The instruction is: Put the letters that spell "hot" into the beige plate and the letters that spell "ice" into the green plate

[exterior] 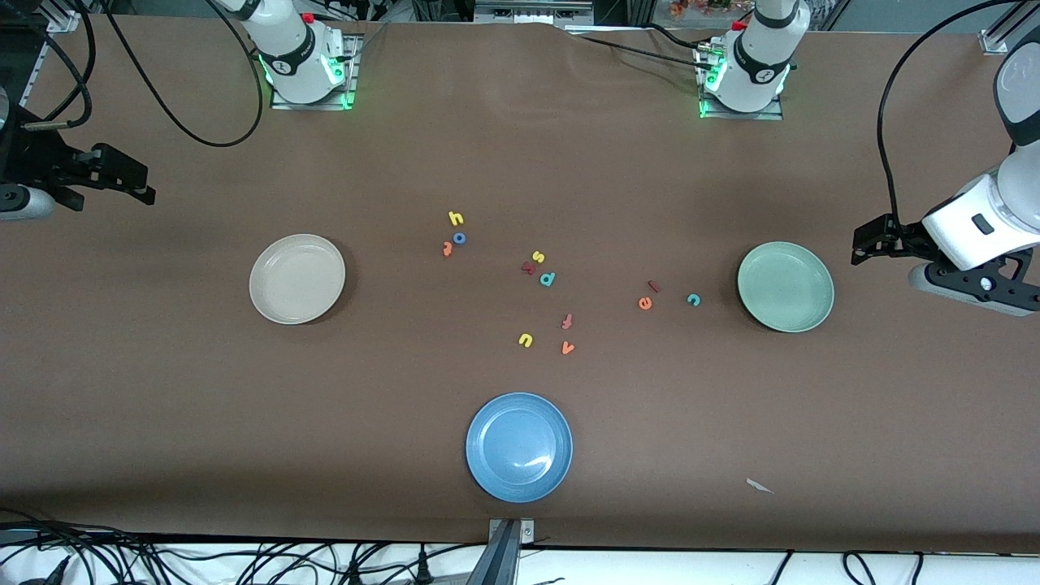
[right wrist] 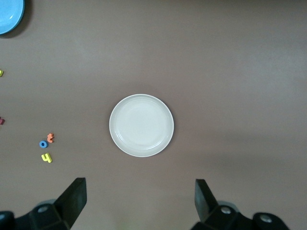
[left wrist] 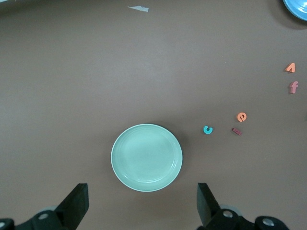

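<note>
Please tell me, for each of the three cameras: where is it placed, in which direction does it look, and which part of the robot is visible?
Front view: high across the table, facing both arm bases, all three plates visible.
Left wrist view: looks down on the round pale green plate; open left pincer shows.
Right wrist view: looks down on the round beige plate; open right pincer shows.
Both wrist views share the round blue plate.

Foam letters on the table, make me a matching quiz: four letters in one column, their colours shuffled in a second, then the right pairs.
Letters:
1. h
2. o
3. c
4. i

Colours:
A. teal
B. dark red
C. yellow
D. blue

Pairs: 1-C, 2-D, 3-A, 4-B
</note>
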### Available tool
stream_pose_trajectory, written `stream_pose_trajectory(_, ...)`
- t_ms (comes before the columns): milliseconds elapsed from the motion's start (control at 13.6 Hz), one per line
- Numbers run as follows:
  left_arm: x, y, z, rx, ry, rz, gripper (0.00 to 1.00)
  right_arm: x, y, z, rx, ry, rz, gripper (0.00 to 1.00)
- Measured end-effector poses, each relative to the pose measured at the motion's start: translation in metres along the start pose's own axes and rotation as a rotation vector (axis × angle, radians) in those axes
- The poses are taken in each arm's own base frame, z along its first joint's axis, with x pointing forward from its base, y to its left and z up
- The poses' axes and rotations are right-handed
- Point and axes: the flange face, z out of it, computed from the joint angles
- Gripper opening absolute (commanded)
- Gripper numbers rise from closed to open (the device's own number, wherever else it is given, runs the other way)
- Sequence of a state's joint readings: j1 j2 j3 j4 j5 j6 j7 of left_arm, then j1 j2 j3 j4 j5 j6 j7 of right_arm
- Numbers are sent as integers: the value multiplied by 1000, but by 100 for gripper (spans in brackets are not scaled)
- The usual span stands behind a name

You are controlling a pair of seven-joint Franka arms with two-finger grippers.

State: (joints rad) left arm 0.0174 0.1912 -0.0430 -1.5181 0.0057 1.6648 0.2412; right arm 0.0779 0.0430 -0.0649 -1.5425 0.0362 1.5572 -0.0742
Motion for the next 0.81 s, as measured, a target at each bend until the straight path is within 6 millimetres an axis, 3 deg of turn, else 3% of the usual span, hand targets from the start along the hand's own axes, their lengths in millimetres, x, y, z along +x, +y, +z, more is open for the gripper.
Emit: stream_pose_trajectory(807, 0, 0, 0, 0, 0, 1, 99, 0, -1, 2, -13, -9, -5, 100)
